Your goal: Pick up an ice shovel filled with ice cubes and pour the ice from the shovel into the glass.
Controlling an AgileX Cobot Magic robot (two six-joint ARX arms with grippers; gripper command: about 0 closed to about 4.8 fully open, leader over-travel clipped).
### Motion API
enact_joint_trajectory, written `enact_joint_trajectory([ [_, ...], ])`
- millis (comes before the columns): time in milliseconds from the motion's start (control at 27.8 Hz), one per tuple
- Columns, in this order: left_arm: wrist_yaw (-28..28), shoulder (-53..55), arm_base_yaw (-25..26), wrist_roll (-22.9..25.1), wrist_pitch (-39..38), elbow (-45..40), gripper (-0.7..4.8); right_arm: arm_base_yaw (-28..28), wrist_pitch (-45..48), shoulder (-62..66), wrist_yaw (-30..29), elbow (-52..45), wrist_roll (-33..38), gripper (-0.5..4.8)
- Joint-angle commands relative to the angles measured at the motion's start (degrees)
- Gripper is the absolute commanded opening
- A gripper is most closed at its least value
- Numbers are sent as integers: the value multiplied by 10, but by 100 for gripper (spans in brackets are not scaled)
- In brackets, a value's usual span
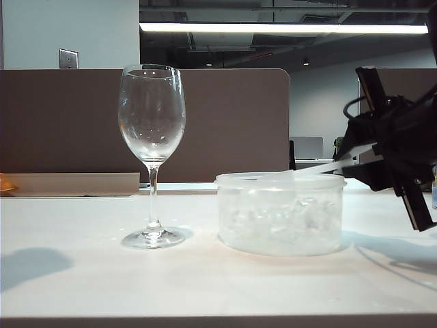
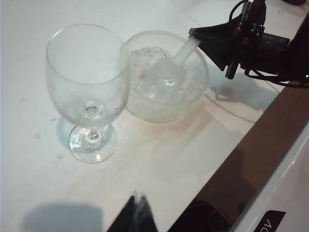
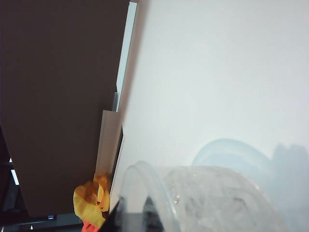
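Glass: tall clear stemmed wine glass stands upright on the white table, looks empty, sits just left of the tub in the exterior view, not touching it as far as I can see.
Tub: squat round translucent plastic tub, packed with small whitish glistening ice cubes.
Scoop: small translucent whitish plastic ice shovel, bowl lying on the ice inside the tub, long flat handle sticking up and out over the rim toward the right side of the exterior view.
Right gripper: black right gripper is right at the handle's far end, just outside the tub's rim, fingers pinched on the handle tip from both sides.
Left gripper: left gripper only shows as dark fingertips at the edge of its own wrist view, up above the table, well apart from glass and tub. It's closed, empty.
Background: brown partition behind the table.
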Motion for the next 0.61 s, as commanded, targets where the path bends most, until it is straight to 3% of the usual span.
enact_joint_trajectory([
  [36,1,-1,0,2,7,2,-3,0,-3,-1,0,0,3,-1],
  [611,1,-1,0,2,7,2,-2,-19,-3,-50,1,0,21,-1],
])
